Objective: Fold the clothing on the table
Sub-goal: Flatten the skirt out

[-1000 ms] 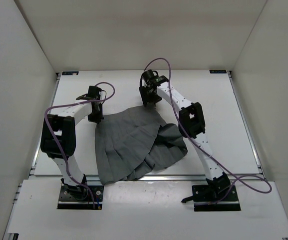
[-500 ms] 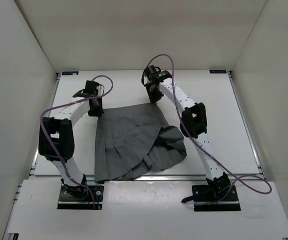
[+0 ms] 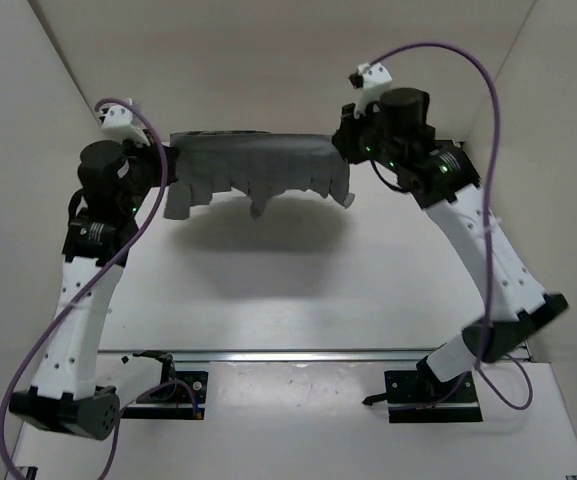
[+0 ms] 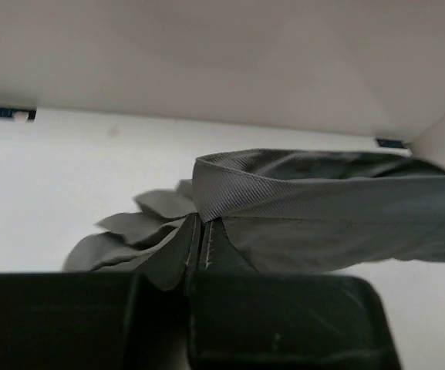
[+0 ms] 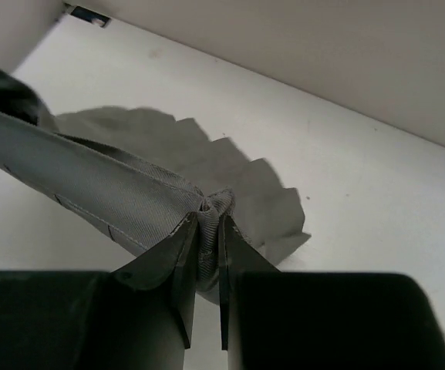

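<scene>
Clothing hangs stretched in the air over the far half of the table, scalloped hem off the surface. Left gripper and right gripper each pinch one waistband end.

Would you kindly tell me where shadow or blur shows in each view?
Top external: the clothing casts a soft shadow on the table. Left wrist: the left end effector has a dark, featureless housing. Right wrist: the right end effector likewise.

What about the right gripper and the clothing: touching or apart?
Touching. The right wrist view shows the right gripper shut on the clothing, fabric bunched between its jaws.
</scene>
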